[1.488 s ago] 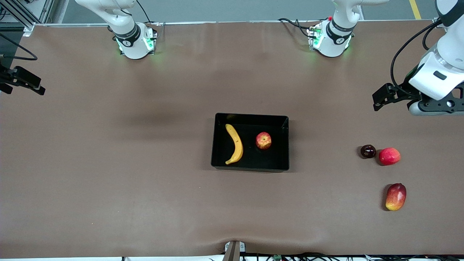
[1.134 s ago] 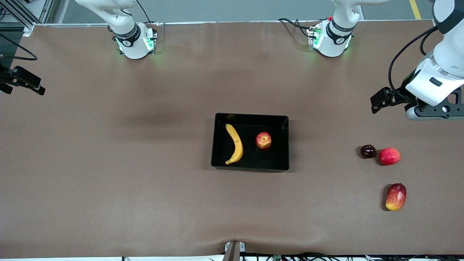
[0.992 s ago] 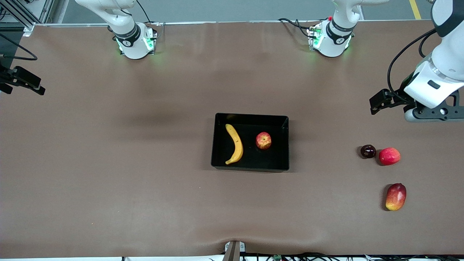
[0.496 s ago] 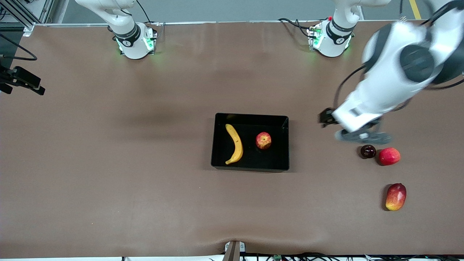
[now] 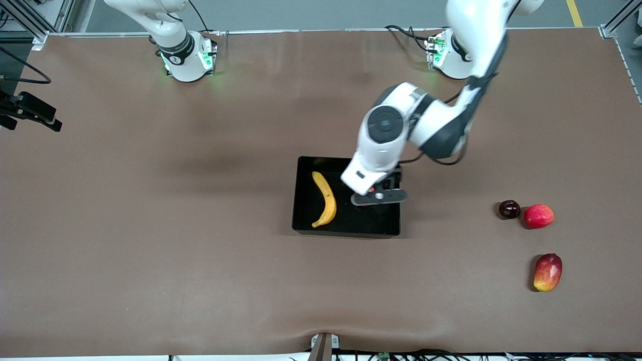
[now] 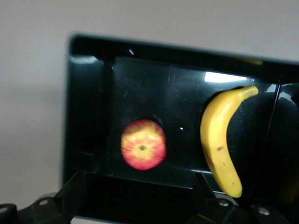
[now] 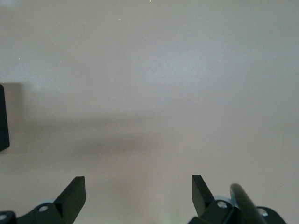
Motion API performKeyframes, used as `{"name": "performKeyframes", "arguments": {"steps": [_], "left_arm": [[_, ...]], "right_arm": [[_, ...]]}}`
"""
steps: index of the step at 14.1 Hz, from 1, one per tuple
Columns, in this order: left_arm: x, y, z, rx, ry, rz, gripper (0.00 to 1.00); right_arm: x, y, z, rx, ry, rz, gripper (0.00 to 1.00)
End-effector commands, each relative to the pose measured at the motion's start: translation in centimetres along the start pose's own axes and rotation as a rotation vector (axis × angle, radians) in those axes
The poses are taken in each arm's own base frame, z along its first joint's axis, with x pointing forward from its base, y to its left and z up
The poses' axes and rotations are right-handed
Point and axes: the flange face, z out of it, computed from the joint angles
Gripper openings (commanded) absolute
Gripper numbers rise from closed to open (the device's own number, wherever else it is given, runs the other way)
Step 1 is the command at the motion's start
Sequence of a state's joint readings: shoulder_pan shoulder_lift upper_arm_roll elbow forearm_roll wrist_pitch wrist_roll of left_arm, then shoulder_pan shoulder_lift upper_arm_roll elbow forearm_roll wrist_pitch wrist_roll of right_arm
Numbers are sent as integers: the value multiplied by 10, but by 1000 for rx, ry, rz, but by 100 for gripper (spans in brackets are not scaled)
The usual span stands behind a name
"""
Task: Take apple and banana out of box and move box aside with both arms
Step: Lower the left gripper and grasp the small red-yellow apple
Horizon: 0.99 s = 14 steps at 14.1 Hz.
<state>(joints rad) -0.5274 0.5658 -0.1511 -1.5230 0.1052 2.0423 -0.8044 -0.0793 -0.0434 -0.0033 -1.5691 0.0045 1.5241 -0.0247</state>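
Observation:
The black box (image 5: pixel 346 231) sits mid-table, with the yellow banana (image 5: pixel 325 198) lying in it toward the right arm's end. In the front view the red-and-yellow apple is almost hidden under my left hand. The left wrist view shows the apple (image 6: pixel 143 150) on the box floor (image 6: pixel 84 93) beside the banana (image 6: pixel 219 140). My left gripper (image 5: pixel 377 196) (image 6: pixel 138 184) hangs open over the box, above the apple, holding nothing. My right gripper (image 7: pixel 138 186) waits open over bare table top, its fingers (image 7: pixel 74 192) wide apart.
Three loose fruits lie toward the left arm's end of the table: a dark maroon round fruit (image 5: pixel 509 209), a red round fruit (image 5: pixel 538 216) beside it, and an oblong mango (image 5: pixel 547 272) nearer the front camera. The arm bases (image 5: pixel 185 57) stand along the table's back edge.
My left arm has swung from the left arm's end of the table to over the box, above the apple, staying open. The right arm and all fruits have not moved.

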Motion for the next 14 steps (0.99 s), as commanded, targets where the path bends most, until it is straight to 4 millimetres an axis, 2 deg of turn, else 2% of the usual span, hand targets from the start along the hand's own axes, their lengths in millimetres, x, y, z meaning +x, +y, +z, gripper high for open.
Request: {"name": "performKeyframes", "arguments": {"steps": [1,3,5,9,10,11,12,13,14], "left_arm": [[-12,13,50,14,1,-74,100],[-20,2,80,7,0,-131,100],[-27,-5,99,6,-3,-163,100],[-26,-8,117,-6,4,-226,100],[-25,-9,116,-5,7,-223,96],[-22,-12,117,3,14,-215,59],[-18,-14,116,18,38,-199,31],[-16,-16,114,27,55,-186,13],[-13,-17,113,27,62,-185,0]], "right_arm": [[1,4,-2,-5,0,-1,100],[1,4,-2,-5,0,-1,100],[2,4,-2,-4,3,0,100],[3,4,-1,-3,0,0,100],[3,4,-2,-3,1,0,100],[3,4,-2,-4,3,0,100],[3,4,-2,-4,3,-1,100],[3,5,-3,-5,7,-1,100],[4,5,-3,-5,11,-1,100]]}}
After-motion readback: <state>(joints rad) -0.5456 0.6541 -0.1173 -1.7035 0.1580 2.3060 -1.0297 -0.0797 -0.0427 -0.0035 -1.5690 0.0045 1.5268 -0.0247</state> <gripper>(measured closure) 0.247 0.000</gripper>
